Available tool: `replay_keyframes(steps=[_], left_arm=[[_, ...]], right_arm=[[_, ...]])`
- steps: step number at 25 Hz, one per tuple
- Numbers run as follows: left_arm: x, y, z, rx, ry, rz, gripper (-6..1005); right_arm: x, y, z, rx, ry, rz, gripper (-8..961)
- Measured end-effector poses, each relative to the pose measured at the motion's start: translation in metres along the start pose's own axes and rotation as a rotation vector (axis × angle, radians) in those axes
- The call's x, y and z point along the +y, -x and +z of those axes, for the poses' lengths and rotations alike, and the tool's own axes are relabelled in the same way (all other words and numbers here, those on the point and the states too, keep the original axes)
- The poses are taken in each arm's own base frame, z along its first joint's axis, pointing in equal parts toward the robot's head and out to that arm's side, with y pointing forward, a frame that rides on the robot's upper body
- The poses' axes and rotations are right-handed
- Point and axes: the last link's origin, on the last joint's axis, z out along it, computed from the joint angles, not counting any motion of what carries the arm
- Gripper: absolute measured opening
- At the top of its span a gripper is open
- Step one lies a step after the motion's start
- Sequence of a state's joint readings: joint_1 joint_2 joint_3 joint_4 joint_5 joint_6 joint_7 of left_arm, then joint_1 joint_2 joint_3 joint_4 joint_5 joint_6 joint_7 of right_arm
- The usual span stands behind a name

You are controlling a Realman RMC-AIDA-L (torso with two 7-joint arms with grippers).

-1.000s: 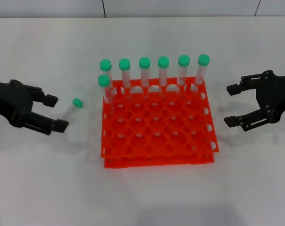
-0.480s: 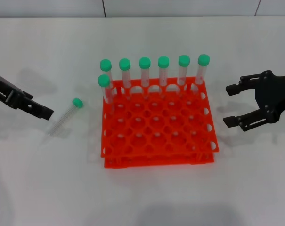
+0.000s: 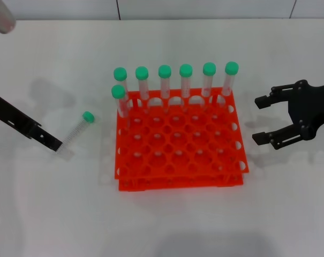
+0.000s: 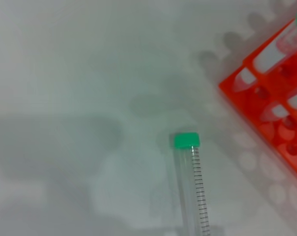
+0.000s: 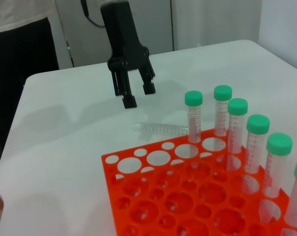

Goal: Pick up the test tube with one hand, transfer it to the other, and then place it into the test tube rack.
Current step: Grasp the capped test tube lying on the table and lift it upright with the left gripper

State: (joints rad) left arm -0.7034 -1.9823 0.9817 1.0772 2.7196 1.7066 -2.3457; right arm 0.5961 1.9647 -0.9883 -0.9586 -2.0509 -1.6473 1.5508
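Note:
The test tube (image 3: 76, 131) lies flat on the white table, left of the rack, its green cap (image 3: 88, 116) pointing toward the back. In the left wrist view the test tube (image 4: 193, 187) runs straight below the camera. My left gripper (image 3: 53, 144) points down over the tube's capless end; in the right wrist view my left gripper (image 5: 137, 96) hangs open just above the table, holding nothing. The orange-red test tube rack (image 3: 178, 160) stands in the middle. To the right of the rack, my right gripper (image 3: 266, 120) stays open and empty.
Several green-capped tubes (image 3: 186, 80) stand in the rack's back row, with one more (image 3: 119, 99) in the second row at the left. A person in dark clothes (image 5: 20, 64) stands beyond the table's far end. The table's back edge (image 3: 162, 20) meets a wall.
My left gripper has swung from slanting beside the tube to pointing down over its capless end. The tube, rack and right gripper have stayed put.

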Motion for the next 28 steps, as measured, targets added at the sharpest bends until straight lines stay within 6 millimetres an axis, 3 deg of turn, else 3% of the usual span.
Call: replay_keyframes(steps=[11, 28], left_arm=[[0.004, -0.007, 0.027, -0.007, 0.018, -0.012, 757], [0.006, -0.010, 0.036, -0.008, -0.004, -0.015, 728]], right_arm=[[-0.001, 0.001, 0.003, -0.005, -0.009, -0.002, 869], [-0.002, 0.002, 0.007, -0.004, -0.014, -0.005, 869]])
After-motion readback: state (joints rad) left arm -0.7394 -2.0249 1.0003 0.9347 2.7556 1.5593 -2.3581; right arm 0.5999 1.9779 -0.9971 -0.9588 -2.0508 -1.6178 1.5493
